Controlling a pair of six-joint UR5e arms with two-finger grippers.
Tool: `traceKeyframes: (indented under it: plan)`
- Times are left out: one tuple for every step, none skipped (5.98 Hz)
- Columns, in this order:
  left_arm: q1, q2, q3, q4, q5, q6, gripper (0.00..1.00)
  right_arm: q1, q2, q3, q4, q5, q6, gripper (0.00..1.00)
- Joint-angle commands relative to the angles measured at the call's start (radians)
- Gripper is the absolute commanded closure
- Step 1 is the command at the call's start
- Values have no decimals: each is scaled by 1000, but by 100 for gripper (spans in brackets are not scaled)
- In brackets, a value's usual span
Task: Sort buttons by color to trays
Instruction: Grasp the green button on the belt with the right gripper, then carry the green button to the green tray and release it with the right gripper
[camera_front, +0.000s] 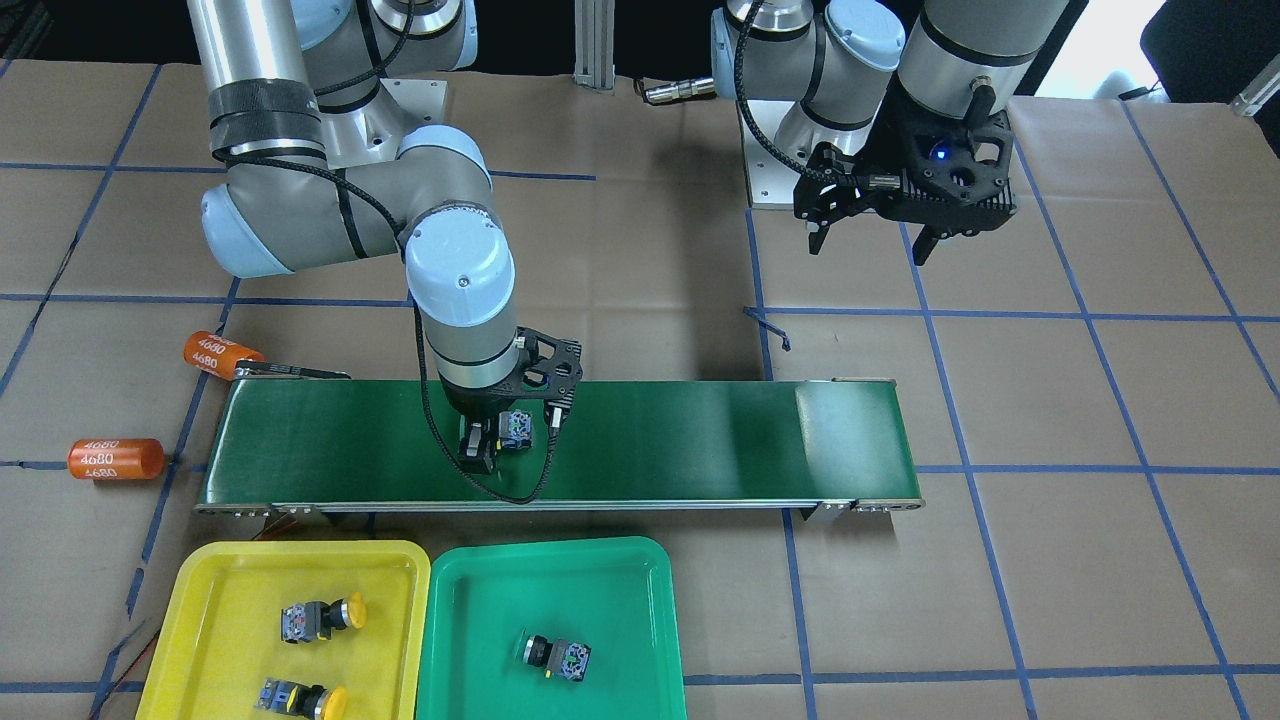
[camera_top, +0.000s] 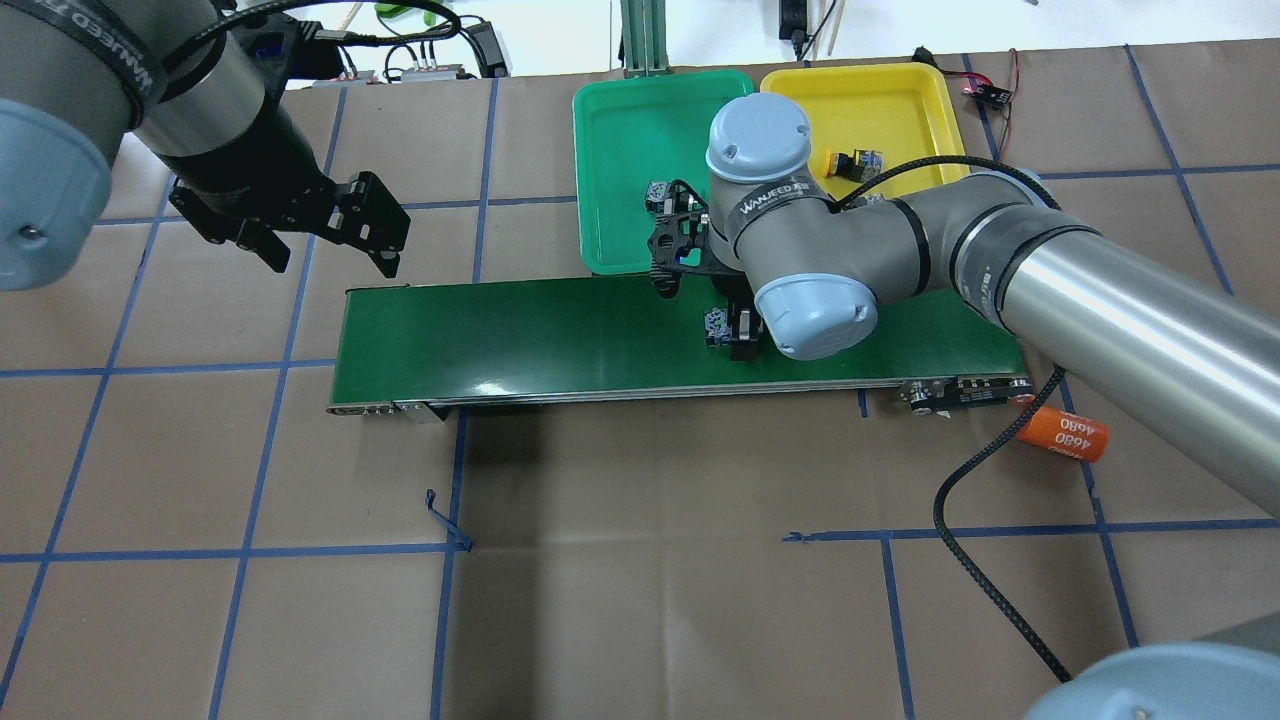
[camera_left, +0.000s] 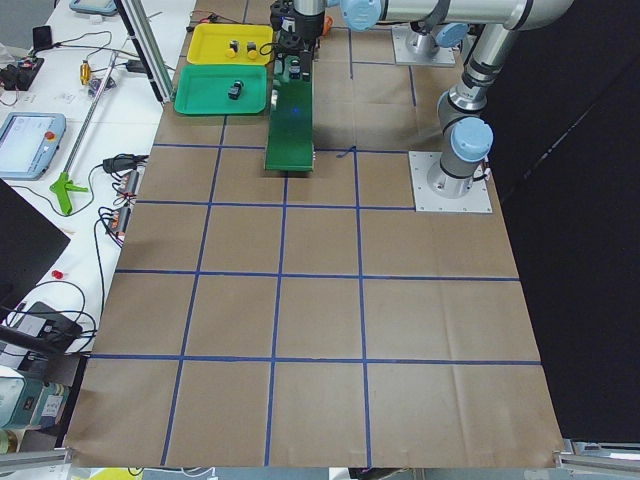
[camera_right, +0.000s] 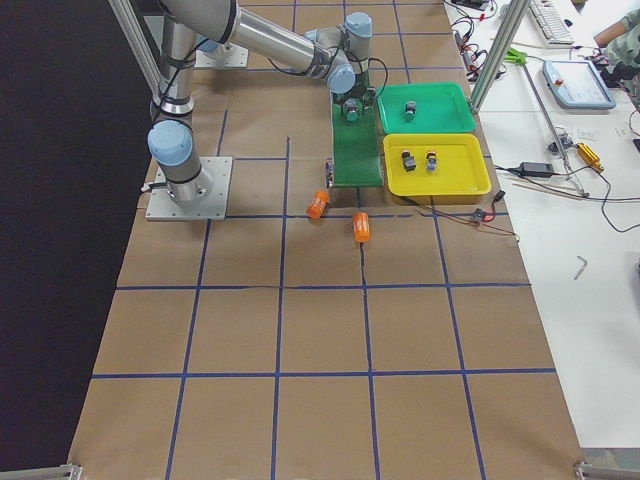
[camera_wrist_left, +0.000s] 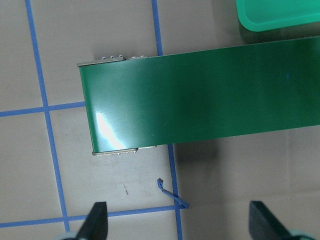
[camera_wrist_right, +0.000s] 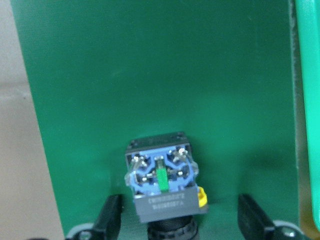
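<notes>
R gripper (camera_front: 512, 438) low over the long dark green conveyor belt (camera_front: 700, 440), fingers (camera_wrist_right: 112, 217) wide apart w/ a blocky black-grey push-button switch (camera_wrist_right: 162, 185) lying btwn them on the belt. L gripper (camera_front: 870, 248) above the brown-paper counter (camera_front: 1050, 400), fingers wide, holding nothing.

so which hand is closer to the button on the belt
Right. The right hand is down at the button on the conveyor belt, fingers open either side of it. The left hand hangs open above the paper, near the belt's other end.
</notes>
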Motion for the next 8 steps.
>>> traceKeyframes:
  plan:
    - [0,0,1,0,1,0,1,-36,-27,11,4,-56,-81,82]
    - [0,0,1,0,1,0,1,-59,-41,11,4,-58,-101,91]
    - [0,0,1,0,0,0,1,-95,-67,6,4,-58,-167,91]
    - [0,0,1,0,1,0,1,-112,-101,-4,4,-59,-174,91]
    - [2,0,1,0,1,0,1,-111,-124,-40,-2,-59,-172,91]
    - [2,0,1,0,0,0,1,-108,-112,-136,-2,-55,-172,90]
    - [2,0,1,0,1,0,1,-105,-45,-261,-1,-44,-172,90]
    - [2,0,1,0,0,0,1,-100,77,-400,5,-39,-174,89]
